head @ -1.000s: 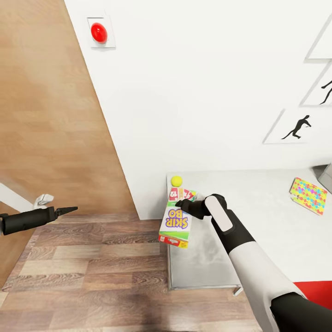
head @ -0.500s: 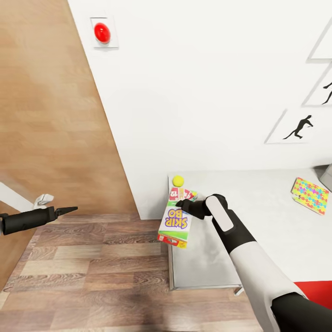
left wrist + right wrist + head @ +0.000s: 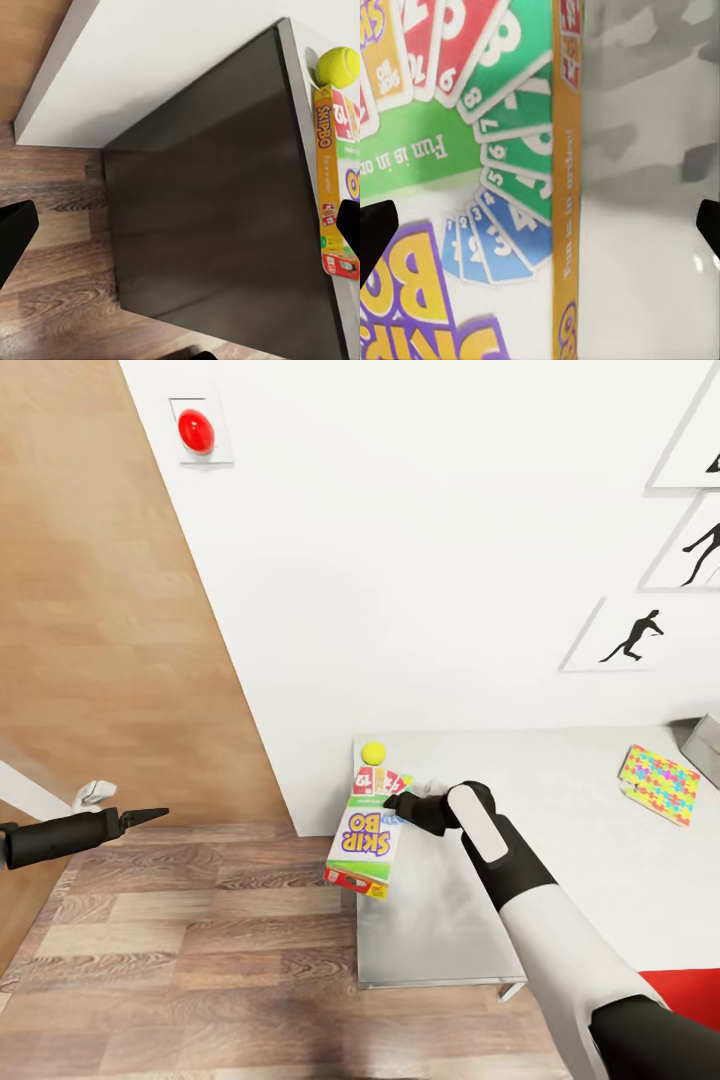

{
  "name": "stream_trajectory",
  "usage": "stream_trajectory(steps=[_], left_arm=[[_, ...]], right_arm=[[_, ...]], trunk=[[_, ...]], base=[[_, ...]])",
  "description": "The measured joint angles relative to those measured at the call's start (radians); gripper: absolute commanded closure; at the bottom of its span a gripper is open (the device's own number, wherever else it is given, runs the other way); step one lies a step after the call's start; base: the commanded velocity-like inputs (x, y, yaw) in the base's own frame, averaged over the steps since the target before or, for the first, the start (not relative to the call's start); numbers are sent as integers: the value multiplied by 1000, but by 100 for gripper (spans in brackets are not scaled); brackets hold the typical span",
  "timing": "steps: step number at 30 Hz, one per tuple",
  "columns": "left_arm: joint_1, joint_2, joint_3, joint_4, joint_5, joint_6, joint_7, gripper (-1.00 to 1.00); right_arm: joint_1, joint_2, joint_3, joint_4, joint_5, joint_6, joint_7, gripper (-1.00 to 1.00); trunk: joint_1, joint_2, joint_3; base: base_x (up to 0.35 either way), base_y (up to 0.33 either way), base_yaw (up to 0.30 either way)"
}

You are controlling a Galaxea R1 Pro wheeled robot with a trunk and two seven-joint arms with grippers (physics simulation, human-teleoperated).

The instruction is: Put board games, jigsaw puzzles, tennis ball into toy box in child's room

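At the far left of the head view, your left gripper [image 3: 150,816] hung over the wood-plank floor [image 3: 200,920], well away from the table; its dark fingers came to a thin point and looked closed on nothing, though its own wrist camera showed dark tips at both edges of the frame, so I could not tell its state for sure. High on the white wall [image 3: 420,560] sat a red round button [image 3: 193,430] on a small plate. Moving right, the pale grey table [image 3: 600,860] began, and at its left end corner the yellow-green tennis ball [image 3: 374,751] rested. Just in front of the ball lay the SKIP BO board game [image 3: 362,836], a green, yellow and red box overhanging the table's left edge. Your right gripper [image 3: 400,806] sat at the box's long right side, and the right wrist view showed the orange side panel between two widely parted fingertips, so the fingers were spread and gripping nothing. Further right on the table lay one jigsaw puzzle [image 3: 659,784], a thin multicolour square, and at the far right edge a grey corner that was probably the toy box [image 3: 706,746]. Judging by this, the ball, this game and this puzzle had not yet gone into the box, so most of the task seemed left to do.
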State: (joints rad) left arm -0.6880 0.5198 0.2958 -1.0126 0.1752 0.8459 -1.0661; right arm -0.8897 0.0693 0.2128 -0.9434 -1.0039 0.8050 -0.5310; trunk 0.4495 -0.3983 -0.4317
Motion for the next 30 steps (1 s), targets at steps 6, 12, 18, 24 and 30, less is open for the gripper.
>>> stream_trajectory(steps=[6,12,18,24,30], left_arm=[[0,0,0,0,0,0,0,-100],[0,0,0,0,0,0,-1,-100],[0,0,0,0,0,0,-2,-100],[0,0,0,-1,0,0,-4,-100],[0,0,0,-1,0,0,-5,-100]], right_arm=[[18,0,-4,-30,0,0,-4,-100],[93,-2,-8,-202,-1,13,-9,-100],[200,-9,-37,-381,-2,40,-12,-100],[332,-34,-77,-540,-2,57,-11,-100],[472,-69,-99,-647,-6,57,-8,-100]], trunk=[[0,0,0],[0,0,0],[0,0,0],[0,0,0],[0,0,0]], base=[[0,-2,0],[0,0,0],[0,0,0],[0,0,0],[0,0,0]])
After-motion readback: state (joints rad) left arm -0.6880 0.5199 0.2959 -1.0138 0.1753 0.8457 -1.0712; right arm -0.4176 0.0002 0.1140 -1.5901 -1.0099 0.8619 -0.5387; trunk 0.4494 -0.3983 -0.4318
